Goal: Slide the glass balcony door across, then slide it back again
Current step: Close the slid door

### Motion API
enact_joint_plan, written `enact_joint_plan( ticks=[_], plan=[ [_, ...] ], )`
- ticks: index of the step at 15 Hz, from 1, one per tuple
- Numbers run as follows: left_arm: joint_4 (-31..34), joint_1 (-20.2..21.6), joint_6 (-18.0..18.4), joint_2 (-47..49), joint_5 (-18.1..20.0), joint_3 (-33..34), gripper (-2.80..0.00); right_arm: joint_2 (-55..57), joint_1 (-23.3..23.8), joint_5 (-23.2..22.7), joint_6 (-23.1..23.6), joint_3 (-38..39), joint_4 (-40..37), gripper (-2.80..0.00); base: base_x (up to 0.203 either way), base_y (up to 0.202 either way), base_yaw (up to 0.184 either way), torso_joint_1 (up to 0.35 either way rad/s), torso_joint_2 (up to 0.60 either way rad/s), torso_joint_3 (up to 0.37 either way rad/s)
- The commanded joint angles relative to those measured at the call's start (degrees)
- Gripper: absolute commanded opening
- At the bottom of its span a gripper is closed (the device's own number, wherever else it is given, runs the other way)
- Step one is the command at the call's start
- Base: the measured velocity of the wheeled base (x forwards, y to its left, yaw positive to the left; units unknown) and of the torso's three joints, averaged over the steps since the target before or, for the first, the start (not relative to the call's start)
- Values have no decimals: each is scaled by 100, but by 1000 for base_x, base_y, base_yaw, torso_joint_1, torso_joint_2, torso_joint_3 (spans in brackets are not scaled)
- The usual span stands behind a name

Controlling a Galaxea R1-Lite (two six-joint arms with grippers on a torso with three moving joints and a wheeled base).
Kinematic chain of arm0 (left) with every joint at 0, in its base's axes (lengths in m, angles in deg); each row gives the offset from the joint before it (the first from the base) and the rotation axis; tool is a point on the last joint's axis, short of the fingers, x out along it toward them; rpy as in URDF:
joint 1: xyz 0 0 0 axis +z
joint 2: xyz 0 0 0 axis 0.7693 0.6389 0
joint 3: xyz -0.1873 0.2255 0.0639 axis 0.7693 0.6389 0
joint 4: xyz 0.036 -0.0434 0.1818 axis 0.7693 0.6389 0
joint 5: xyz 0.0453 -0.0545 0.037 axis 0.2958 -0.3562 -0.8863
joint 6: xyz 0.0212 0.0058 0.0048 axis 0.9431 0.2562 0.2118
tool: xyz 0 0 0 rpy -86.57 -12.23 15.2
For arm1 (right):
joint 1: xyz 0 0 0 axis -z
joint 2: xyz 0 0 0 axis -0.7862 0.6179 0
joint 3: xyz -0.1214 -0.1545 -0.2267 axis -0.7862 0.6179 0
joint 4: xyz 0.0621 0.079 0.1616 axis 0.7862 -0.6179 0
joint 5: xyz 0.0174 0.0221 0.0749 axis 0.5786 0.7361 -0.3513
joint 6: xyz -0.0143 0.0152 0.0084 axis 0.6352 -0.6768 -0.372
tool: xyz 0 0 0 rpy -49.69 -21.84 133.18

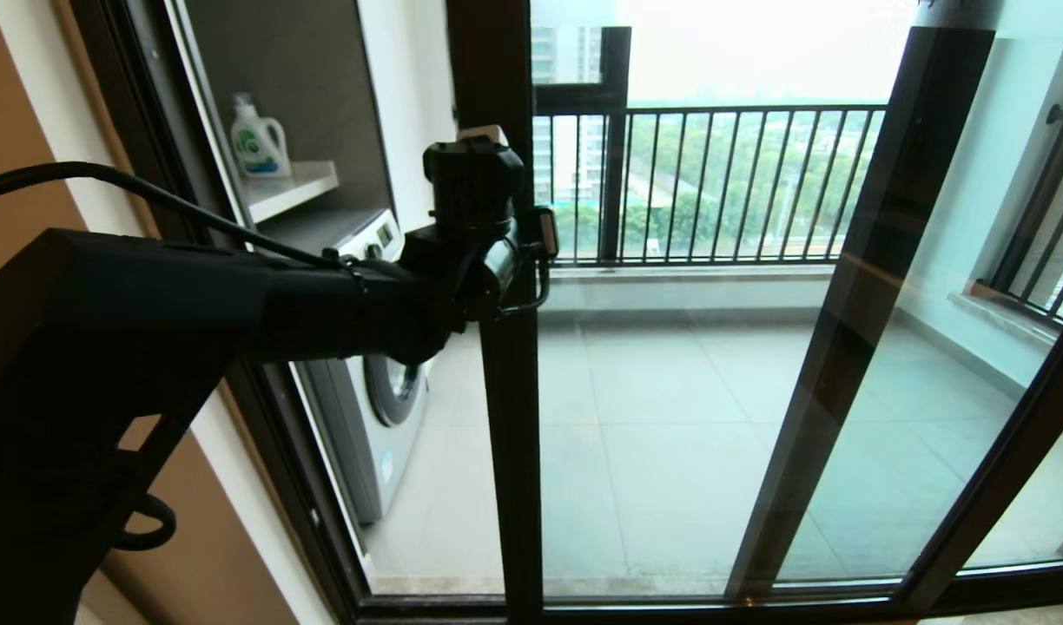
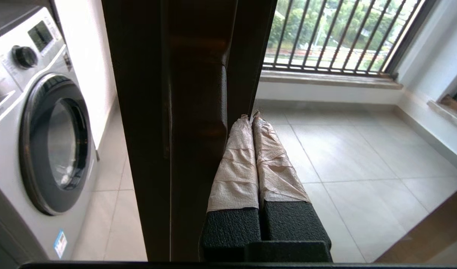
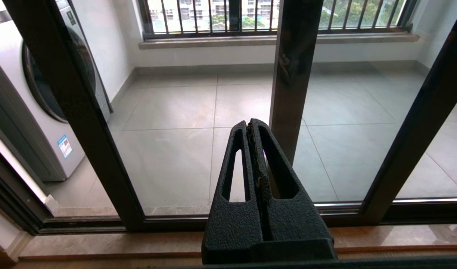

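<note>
The glass balcony door is a clear panel in a dark frame. Its left upright stands a little way from the left jamb, leaving a narrow gap. My left gripper is at mid height on that upright. In the left wrist view the left gripper is shut and holds nothing. Its tape-wrapped fingers lie flat along the glass-side face of the upright. My right gripper is shut and empty. It hangs low in front of the door's bottom rail, touching nothing, and is out of the head view.
Through the glass stands a second dark upright, which carries a small lever handle. A washing machine and a shelf with a detergent bottle sit beyond the gap. Black railing bars close off the tiled balcony.
</note>
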State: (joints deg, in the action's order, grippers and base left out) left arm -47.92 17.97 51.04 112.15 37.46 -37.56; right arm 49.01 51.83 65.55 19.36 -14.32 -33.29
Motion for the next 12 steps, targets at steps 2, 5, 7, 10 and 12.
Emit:
enact_joint_plan(
  ticks=[2, 5, 7, 10, 12],
  plan=[
    [-298, 130, 84, -438, 28, 600, -280, -1, 0, -2, 3, 67, 3, -280, 0, 0, 0, 0, 0, 0],
    [-300, 287, 77, -447, -77, 611, -280, -1, 0, -2, 3, 62, 3, -280, 0, 0, 0, 0, 0, 0],
    [-347, 297, 63, -519, -79, 817, -280, -1, 0, -2, 3, 70, 3, -280, 0, 0, 0, 0, 0, 0],
    [-696, 379, 75, -721, -62, 1343, -280, -1, 0, -2, 3, 62, 3, -280, 0, 0, 0, 0, 0, 0],
    [-739, 550, 73, -803, -61, 1434, -280, -1, 0, -2, 3, 62, 3, -280, 0, 0, 0, 0, 0, 0]
  ],
)
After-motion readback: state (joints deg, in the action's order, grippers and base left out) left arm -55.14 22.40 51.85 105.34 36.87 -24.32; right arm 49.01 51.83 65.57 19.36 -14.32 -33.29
